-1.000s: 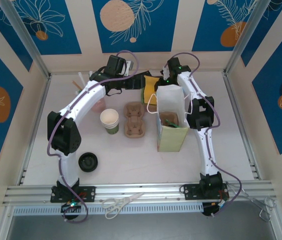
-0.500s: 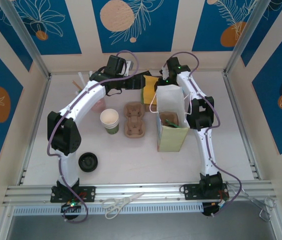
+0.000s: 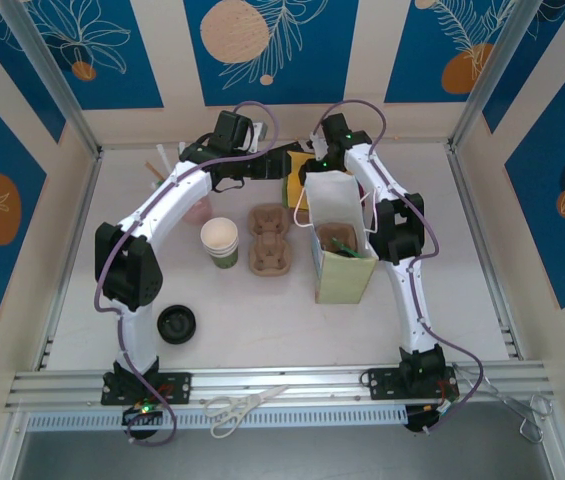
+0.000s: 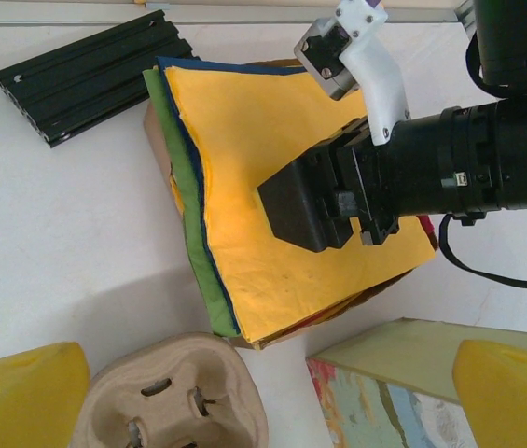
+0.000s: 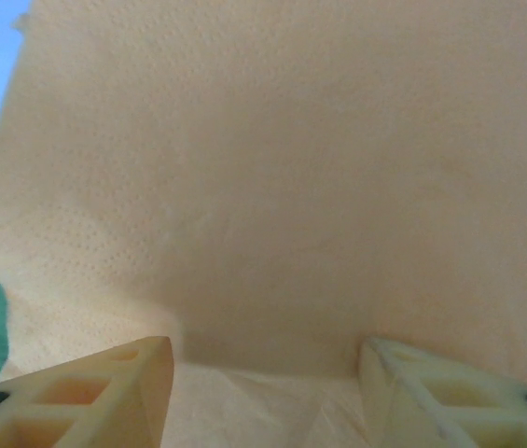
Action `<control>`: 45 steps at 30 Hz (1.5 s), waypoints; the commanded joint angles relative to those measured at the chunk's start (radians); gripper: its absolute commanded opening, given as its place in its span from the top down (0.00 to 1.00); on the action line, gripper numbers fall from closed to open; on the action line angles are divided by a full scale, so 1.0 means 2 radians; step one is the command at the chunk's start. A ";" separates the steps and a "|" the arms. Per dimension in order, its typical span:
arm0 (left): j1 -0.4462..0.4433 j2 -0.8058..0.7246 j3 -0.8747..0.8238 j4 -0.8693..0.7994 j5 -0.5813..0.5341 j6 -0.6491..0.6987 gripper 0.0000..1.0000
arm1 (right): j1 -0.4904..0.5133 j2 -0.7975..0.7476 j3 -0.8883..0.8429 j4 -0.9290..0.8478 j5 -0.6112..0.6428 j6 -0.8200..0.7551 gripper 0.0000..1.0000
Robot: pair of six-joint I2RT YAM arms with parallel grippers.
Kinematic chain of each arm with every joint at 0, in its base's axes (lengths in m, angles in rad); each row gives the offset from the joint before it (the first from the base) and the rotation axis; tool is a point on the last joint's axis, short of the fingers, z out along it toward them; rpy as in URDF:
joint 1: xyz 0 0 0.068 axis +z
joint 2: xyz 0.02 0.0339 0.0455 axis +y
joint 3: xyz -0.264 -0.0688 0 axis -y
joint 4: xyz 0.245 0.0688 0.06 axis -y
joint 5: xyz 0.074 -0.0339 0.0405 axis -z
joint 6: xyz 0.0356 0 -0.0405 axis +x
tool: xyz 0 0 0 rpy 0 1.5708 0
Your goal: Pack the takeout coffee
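right end effector (image 5: 265,350) half-wide on yellow napkin stack (image 4: 244,168) just behind paper bag (image 3: 342,278), left end effector (image 4: 265,373) wide, empty, behind the bag; takeout coffee possibly the green shape (image 3: 345,245) inside the bag, cannot tell; risk: closing may pinch several napkins, or the arm may tip the bag.

Mid-frame on white worktop (image 4: 58,233): napkin stack (image 4: 235,168), yellow sheet on top, green and blue edges showing along left side. Over stack from right: right arm (image 4: 468,159), black housing low above yellow sheet, contact unclear. Top left: black slotted bar (image 4: 90,79), flat. Bottom edge: pulp cup carrier (image 4: 174,397), near stack corner. Bottom right: paper bag (image 4: 384,383) rim. Left hand (image 4: 263,406): yellow fingers (image 4: 20,392) in both lower corners, wide apart.
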 commanded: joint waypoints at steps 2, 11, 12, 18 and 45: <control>0.007 -0.015 -0.006 -0.010 0.012 -0.003 0.00 | 0.002 -0.004 -0.004 0.004 0.012 -0.014 0.43; 0.008 -0.013 -0.006 -0.009 0.013 -0.005 0.00 | 0.004 0.007 -0.011 0.001 0.020 -0.013 0.42; 0.009 -0.013 -0.006 -0.010 0.013 -0.005 0.00 | 0.004 0.009 -0.013 0.001 0.021 -0.014 0.42; 0.009 -0.014 -0.008 -0.010 0.012 -0.004 0.00 | 0.008 0.015 -0.023 0.000 0.025 -0.015 0.43; 0.010 -0.013 -0.008 -0.007 0.014 -0.011 0.00 | -0.016 -0.056 -0.007 -0.016 -0.012 0.006 0.97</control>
